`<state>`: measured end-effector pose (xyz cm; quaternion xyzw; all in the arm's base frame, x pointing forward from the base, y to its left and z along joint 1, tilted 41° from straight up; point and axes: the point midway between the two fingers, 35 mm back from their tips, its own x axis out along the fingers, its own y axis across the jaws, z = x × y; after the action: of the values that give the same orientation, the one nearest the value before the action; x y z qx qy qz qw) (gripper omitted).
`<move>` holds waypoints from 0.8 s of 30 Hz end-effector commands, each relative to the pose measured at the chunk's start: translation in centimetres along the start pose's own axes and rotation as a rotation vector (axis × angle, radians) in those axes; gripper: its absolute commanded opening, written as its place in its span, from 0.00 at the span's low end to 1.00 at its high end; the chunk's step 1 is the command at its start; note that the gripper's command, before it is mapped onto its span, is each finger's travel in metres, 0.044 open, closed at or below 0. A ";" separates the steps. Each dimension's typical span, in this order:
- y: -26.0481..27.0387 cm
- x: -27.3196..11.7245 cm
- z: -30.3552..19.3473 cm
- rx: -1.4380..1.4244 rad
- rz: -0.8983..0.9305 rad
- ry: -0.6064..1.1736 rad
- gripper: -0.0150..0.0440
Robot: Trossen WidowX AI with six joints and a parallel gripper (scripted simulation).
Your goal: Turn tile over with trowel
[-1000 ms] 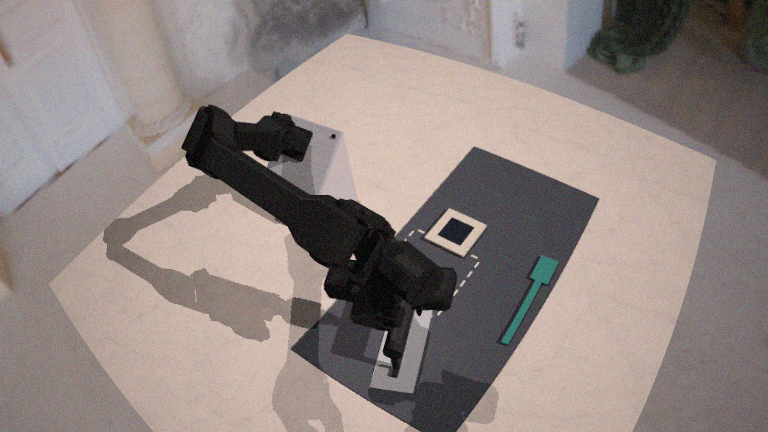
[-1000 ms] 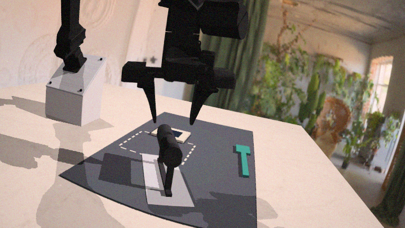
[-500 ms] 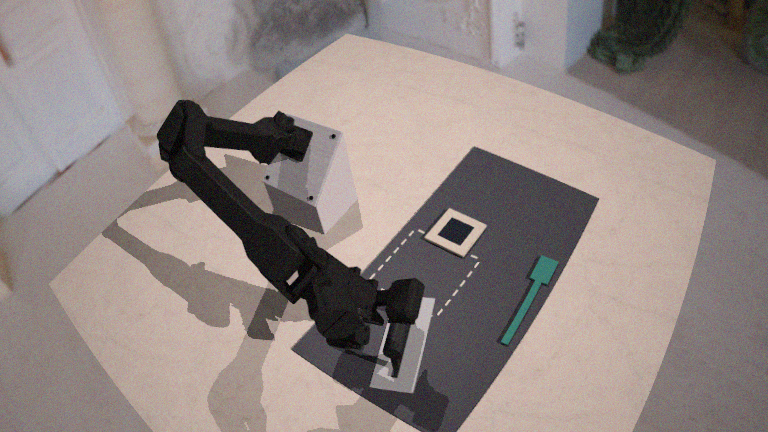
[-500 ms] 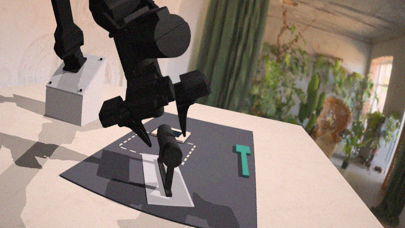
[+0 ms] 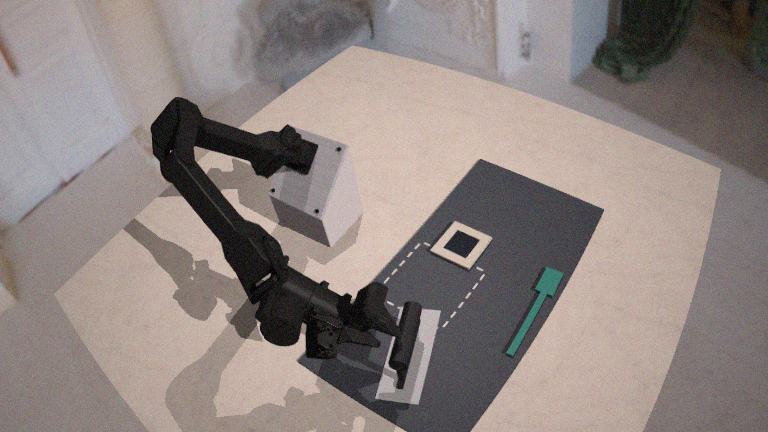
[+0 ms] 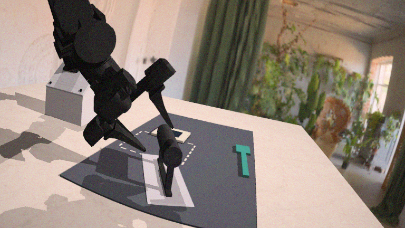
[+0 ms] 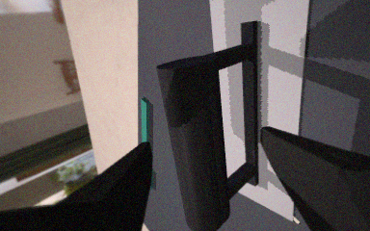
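The black jaws (image 5: 387, 338) (image 6: 158, 139) are held wide, gripping nothing, near the white-bladed trowel with a black cylindrical handle (image 5: 406, 334) (image 6: 169, 148) (image 7: 198, 144); whether the handle is touched cannot quite be told. Beyond the trowel, the cream square tile (image 5: 461, 244) (image 6: 182, 135) is laid flat, dark-marked face up, at the dashed outline's far edge. Right of the trowel, a flat teal tool (image 5: 529, 314) (image 6: 244, 158) (image 7: 145, 120) is seen on the dark grey mat (image 5: 532, 218) (image 6: 214, 177).
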<state>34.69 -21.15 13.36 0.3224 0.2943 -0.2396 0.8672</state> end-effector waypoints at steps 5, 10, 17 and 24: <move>0.2 0.2 0.1 -0.016 0.023 -0.009 0.76; 0.3 1.0 0.1 -0.016 0.023 -0.009 0.76; 0.3 2.1 0.2 -0.016 0.023 -0.009 0.76; 0.3 3.2 0.2 -0.016 0.023 -0.009 0.76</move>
<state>36.87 -21.61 11.70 0.3175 0.2899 -0.2271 0.8738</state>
